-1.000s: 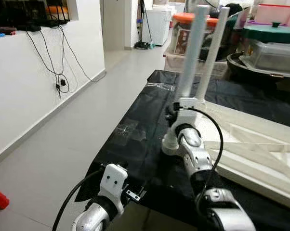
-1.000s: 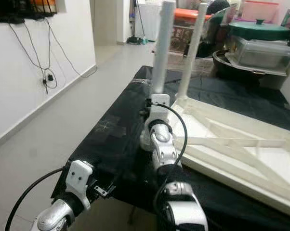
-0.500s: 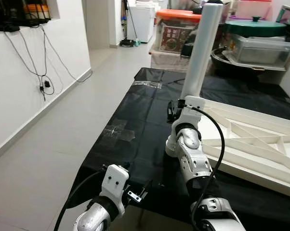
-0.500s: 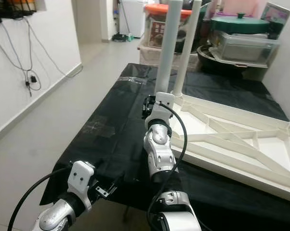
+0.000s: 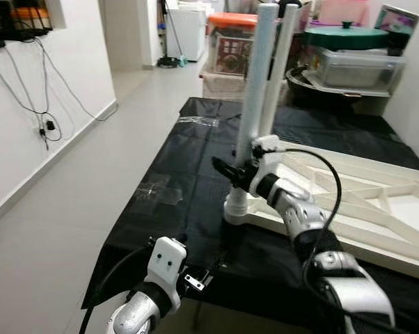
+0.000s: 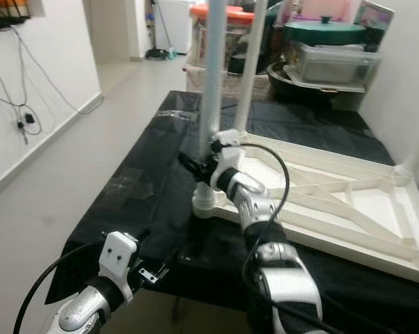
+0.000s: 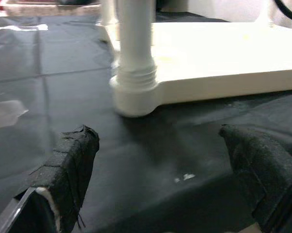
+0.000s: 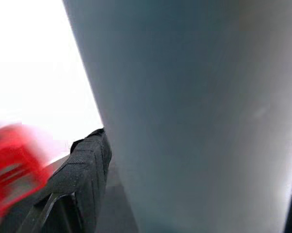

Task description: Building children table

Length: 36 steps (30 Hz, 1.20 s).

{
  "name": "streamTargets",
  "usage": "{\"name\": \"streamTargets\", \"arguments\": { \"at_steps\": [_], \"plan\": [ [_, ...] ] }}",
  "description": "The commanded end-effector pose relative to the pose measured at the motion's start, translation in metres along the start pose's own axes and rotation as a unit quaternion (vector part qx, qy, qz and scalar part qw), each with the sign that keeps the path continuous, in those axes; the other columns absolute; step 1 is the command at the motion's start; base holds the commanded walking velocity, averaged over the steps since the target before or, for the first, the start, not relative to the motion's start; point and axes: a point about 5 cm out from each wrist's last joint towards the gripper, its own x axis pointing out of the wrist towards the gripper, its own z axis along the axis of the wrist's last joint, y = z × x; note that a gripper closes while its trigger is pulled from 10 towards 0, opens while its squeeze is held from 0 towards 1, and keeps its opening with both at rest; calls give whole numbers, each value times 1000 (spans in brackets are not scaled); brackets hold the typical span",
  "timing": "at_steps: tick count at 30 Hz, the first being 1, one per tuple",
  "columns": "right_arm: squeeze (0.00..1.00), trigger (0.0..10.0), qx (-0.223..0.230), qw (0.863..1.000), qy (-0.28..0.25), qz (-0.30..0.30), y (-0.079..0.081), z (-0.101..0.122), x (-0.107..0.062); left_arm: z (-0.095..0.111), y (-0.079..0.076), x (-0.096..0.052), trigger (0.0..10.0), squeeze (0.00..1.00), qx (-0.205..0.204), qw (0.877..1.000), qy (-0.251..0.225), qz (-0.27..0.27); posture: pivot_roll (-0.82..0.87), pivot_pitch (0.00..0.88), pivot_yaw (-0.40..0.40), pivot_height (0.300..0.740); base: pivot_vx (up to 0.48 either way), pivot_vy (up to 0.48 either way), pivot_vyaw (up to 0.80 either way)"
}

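A white children's table top (image 5: pixel 376 209) lies upside down on a black-covered table (image 5: pixel 188 160). Two white legs stand upright in its left corners, the near leg (image 5: pixel 255 90) in its round socket (image 5: pixel 236 207) and the far leg (image 5: pixel 282 62) behind it. My right gripper (image 5: pixel 230 170) reaches across the near leg low down and is shut on it, fingertips poking out to the leg's left. In the right wrist view the leg (image 8: pixel 194 107) sits against a black finger (image 8: pixel 83 179). My left gripper (image 7: pixel 160 165) hangs open at the table's front edge, facing the socket (image 7: pixel 134 92).
Storage boxes and a green-lidded pot (image 5: pixel 345 35) crowd the back of the table. A box with an orange lid (image 5: pixel 230 42) stands on another box behind. A white wall with dangling cables (image 5: pixel 46 125) runs along the left, with grey floor (image 5: pixel 70 209) between it and the table.
The camera has shifted. My right gripper has turned from pointing forward at the near leg to lying across it low down. The left gripper stays at the front edge.
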Motion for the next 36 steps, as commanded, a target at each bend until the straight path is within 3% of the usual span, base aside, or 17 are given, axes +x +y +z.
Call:
{"name": "streamTargets", "arguments": {
  "at_steps": [1,7,8,12,15,16,17,20,22,24,25,27,28,29,31,32,36],
  "plan": [
    [0,10000,-1,994,36,107,25,-7,19,-2,-1,0,10000,0,5,1000,4,-4,178,0,-73,740,0,0,0],
    [0,10000,9,979,53,199,38,-9,24,-1,-1,0,10000,0,4,1000,3,-2,189,0,-82,740,0,0,0],
    [0,0,8,975,56,214,40,-10,25,-1,-2,0,10000,0,4,1000,3,-1,188,0,-80,740,0,0,0],
    [0,0,3,980,46,191,40,-11,28,-1,-2,0,10000,0,3,1000,2,0,190,0,-84,740,0,0,0],
    [0,0,3,993,18,113,32,-12,28,-1,-1,0,10000,0,3,1000,1,1,186,0,-84,740,0,0,0],
    [0,0,0,999,7,42,24,-13,27,-1,-1,1,10000,0,3,1000,0,2,182,0,-81,740,0,0,0],
    [0,0,0,999,7,42,24,-13,27,-1,-1,1,10000,0,3,1000,0,2,182,0,-81,740,0,0,0],
    [0,0,-1,997,-4,-79,9,-16,21,-1,0,1,10000,0,3,1000,0,3,178,0,-80,740,0,0,0],
    [0,0,8,958,-22,-286,-17,-18,1,-1,1,1,10000,0,2,1000,-1,3,164,0,-69,740,0,0,0],
    [0,0,8,958,-22,-286,-17,-18,1,-1,1,1,10000,0,2,1000,-1,3,164,0,-69,740,0,0,0],
    [0,0,10,922,-30,-385,-28,-20,-14,-1,1,1,10000,0,2,1000,0,3,161,0,-67,740,0,0,0],
    [0,0,10,922,-30,-385,-28,-20,-14,-1,1,1,10000,0,2,1000,0,3,161,0,-67,740,0,0,0],
    [0,0,14,875,-54,-481,-30,-20,-28,-2,2,2,10000,0,2,1000,0,3,150,0,-62,740,0,0,0],
    [0,0,14,875,-54,-481,-30,-20,-28,-2,2,2,10000,0,2,1000,0,3,150,0,-62,740,0,0,0],
    [0,0,27,813,-94,-574,-18,-21,-43,-2,3,4,10000,0,3,1000,0,3,154,0,-64,740,0,0,0],
    [0,0,36,803,-105,-586,-11,-22,-42,-2,3,4,10000,0,4,1000,0,3,155,0,-63,740,0,0,0],
    [0,0,42,806,-110,-580,-6,-22,-37,-2,3,4,10000,0,4,1000,0,4,154,0,-64,740,0,0,0]
  ]
}}
